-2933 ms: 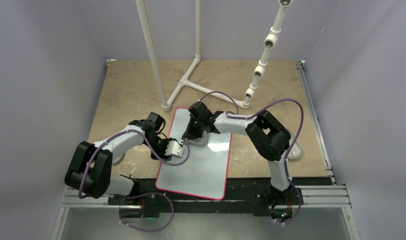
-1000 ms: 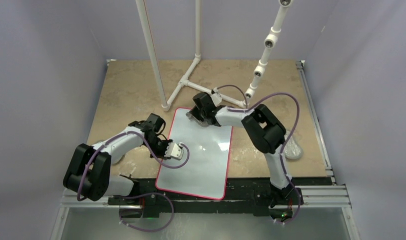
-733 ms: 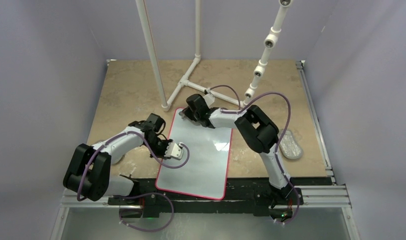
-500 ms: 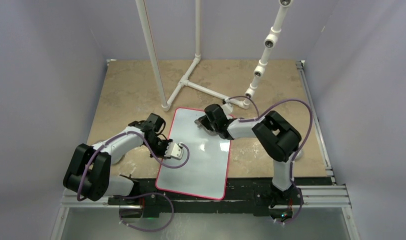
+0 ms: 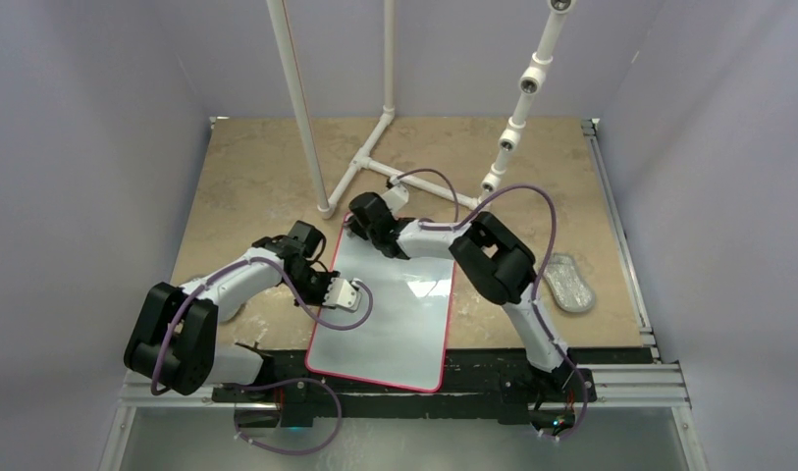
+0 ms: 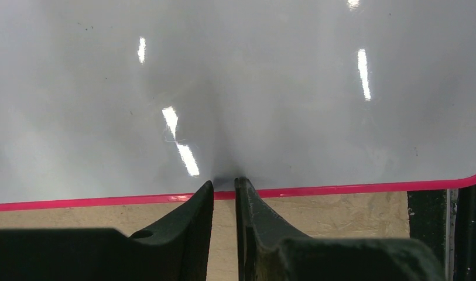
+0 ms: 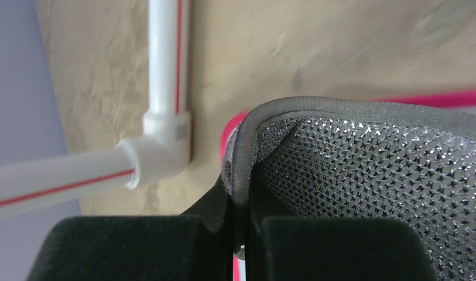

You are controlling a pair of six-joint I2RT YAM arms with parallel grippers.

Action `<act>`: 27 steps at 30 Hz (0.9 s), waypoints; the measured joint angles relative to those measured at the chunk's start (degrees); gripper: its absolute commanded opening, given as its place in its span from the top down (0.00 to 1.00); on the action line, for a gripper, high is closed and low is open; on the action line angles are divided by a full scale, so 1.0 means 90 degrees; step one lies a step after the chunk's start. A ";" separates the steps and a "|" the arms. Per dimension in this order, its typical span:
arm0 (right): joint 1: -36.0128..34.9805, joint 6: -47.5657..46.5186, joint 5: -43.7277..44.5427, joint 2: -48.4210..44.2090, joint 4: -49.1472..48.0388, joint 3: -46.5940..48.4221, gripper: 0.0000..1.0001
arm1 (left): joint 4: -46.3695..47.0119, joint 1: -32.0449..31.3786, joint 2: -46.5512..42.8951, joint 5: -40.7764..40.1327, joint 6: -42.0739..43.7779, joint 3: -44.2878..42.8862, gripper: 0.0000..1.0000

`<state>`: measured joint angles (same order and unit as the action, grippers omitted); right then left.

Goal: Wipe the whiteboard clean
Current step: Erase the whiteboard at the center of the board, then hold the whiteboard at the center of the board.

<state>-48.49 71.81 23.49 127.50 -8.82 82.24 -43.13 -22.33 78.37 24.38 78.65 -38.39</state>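
Whiteboard (image 5: 395, 314), glossy, blank, red-rimmed; left pincer (image 6: 225, 185) barely ajar at its edge, right pincer (image 7: 238, 196) tight on grey mesh pad (image 7: 370, 175).

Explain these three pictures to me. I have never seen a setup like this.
Two robot arms are bolted at the near edge of a table, each ending in a two-finger gripper. The wide picture comes from a fixed camera above and behind them. The other two come from cameras on the wrists, looking along each arm's own fingers. On the table lie a whiteboard with a red rim, a white pipe frame and, at the right, a loose pad. The right gripper is shut on a grey mesh pad at the board's far left corner. The left gripper rests its tips at the board's left rim, fingers a slit apart, holding nothing. No writing shows on the board.
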 measured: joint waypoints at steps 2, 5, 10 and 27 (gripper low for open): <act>-0.0206 -0.0056 -0.0002 0.0219 0.0092 0.0352 1.00 | 0.0000 0.0000 -0.0002 -0.0007 0.0000 0.0000 0.82; -0.0306 -0.0046 -0.0024 0.0102 -0.0002 0.0109 1.00 | 0.0002 -0.0002 -0.0034 -0.0017 0.0002 0.0007 0.82; 0.0104 0.0044 -0.0374 -0.1056 -0.0554 -0.1770 1.00 | 0.0010 -0.0029 -0.0049 -0.0046 0.0010 0.0017 0.82; 0.0338 0.0010 0.0243 -0.0255 -0.0015 -0.0384 1.00 | -0.0097 -0.0022 -0.0087 -0.0301 0.0155 -0.0002 0.84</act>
<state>-45.45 71.90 25.67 125.21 -8.95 78.78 -44.01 -22.52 77.58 21.67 80.05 -38.41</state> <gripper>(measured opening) 0.029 0.170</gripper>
